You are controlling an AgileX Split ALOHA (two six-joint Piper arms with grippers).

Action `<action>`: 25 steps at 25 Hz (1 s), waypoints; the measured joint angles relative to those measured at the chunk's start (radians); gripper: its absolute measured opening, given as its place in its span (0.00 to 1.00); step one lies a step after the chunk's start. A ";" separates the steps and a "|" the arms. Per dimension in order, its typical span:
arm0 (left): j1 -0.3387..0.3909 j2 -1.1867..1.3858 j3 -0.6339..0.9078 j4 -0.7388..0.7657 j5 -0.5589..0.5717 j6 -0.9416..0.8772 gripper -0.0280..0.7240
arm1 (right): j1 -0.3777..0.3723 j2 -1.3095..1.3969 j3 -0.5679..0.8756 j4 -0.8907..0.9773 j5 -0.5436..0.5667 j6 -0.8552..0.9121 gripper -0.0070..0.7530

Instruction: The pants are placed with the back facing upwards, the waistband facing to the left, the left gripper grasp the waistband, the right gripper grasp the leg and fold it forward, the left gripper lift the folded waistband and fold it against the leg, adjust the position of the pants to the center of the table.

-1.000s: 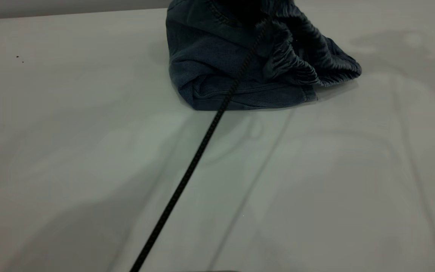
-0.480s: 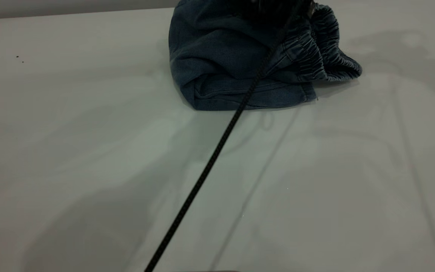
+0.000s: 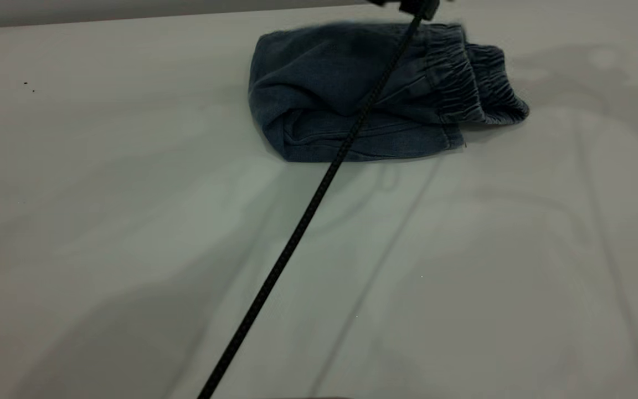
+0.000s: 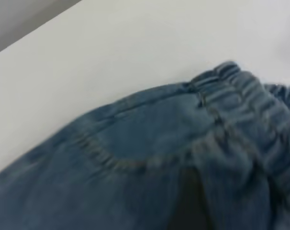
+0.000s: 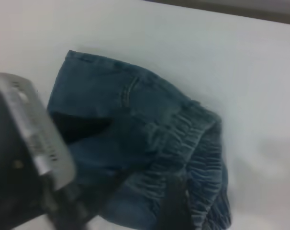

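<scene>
Folded pants (image 3: 352,100) on pale surface (image 3: 130,221).
Gathered waistband (image 3: 463,77) is turned rightward; black cable (image 3: 297,221) hangs above. Either claw's state cannot be told.

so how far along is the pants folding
Both folds look done: the pants lie in a compact bundle, waistband laid over the legs. Nothing seems held now. Left: they sit near the table's far edge and need moving to the centre.

A robot test bench, likely in a lab: a broad, plain white worktop (image 3: 130,221) with a grey wall strip (image 3: 75,11) behind it, and a black braided cable (image 3: 297,221) hanging above the surface.
</scene>
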 joint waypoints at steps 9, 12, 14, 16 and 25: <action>0.031 0.015 -0.002 0.208 0.027 -0.055 0.77 | 0.000 0.000 0.000 0.000 0.001 0.000 0.68; 0.041 0.097 -0.002 0.211 -0.052 -0.089 0.77 | 0.000 0.000 0.000 0.000 0.006 0.000 0.68; 0.041 0.144 -0.002 0.211 -0.076 -0.095 0.77 | 0.000 0.000 0.000 0.000 0.008 0.000 0.68; 0.041 0.169 -0.002 0.211 -0.070 -0.098 0.76 | 0.000 0.000 0.000 0.000 0.011 0.000 0.68; 0.040 0.154 -0.031 0.211 0.370 -0.105 0.68 | 0.000 0.000 0.000 0.000 0.013 0.000 0.68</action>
